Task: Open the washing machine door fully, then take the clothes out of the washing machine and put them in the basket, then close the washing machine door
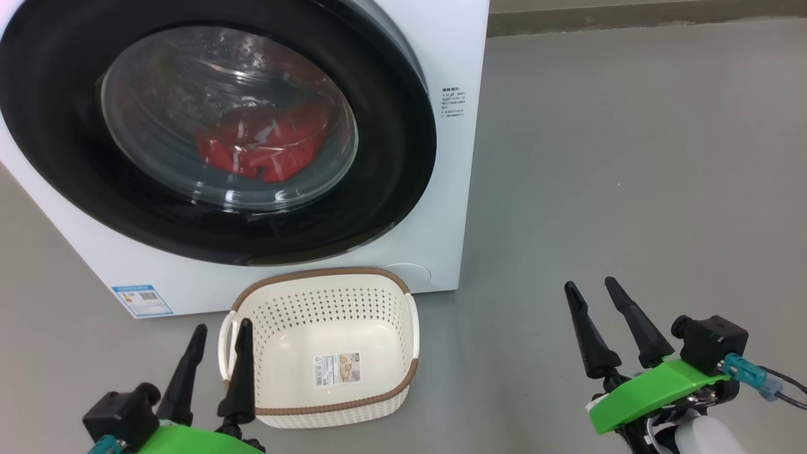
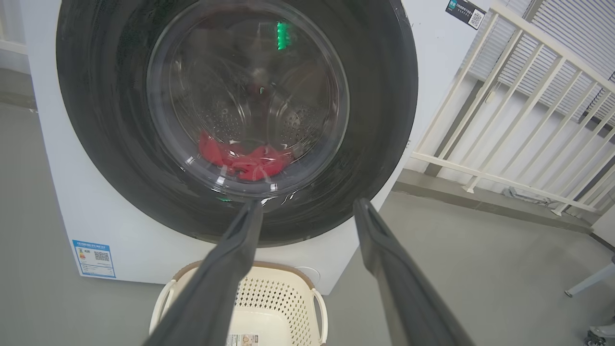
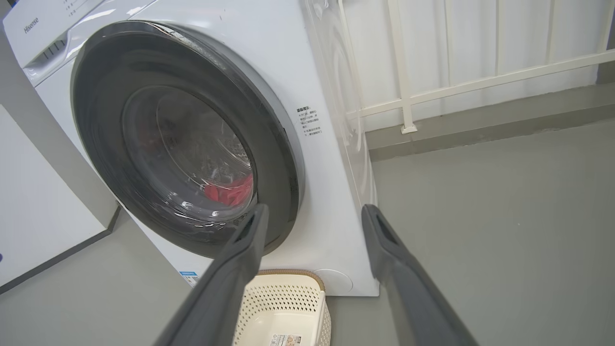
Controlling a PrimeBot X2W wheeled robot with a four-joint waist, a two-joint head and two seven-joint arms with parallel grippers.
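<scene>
The white washing machine [image 1: 463, 57] stands ahead with its round black-rimmed door [image 1: 391, 164] flush against the front. Red clothes [image 1: 265, 148] lie behind the glass; they also show as clothes [image 2: 242, 161] and clothes [image 3: 230, 191] in the wrist views. On the floor just in front sits the cream basket [image 1: 334, 315] with a brown rim, nothing in it but a paper label. My left gripper [image 1: 220, 334] is open in the air above the basket's left side. My right gripper [image 1: 592, 291] is open over bare floor to the right. Both hold nothing.
Grey floor [image 1: 630, 157] spreads to the right of the machine. A white railing [image 2: 509, 96] runs along the wall beyond the machine's right side. A white cabinet or panel [image 3: 33, 202] stands to the machine's left.
</scene>
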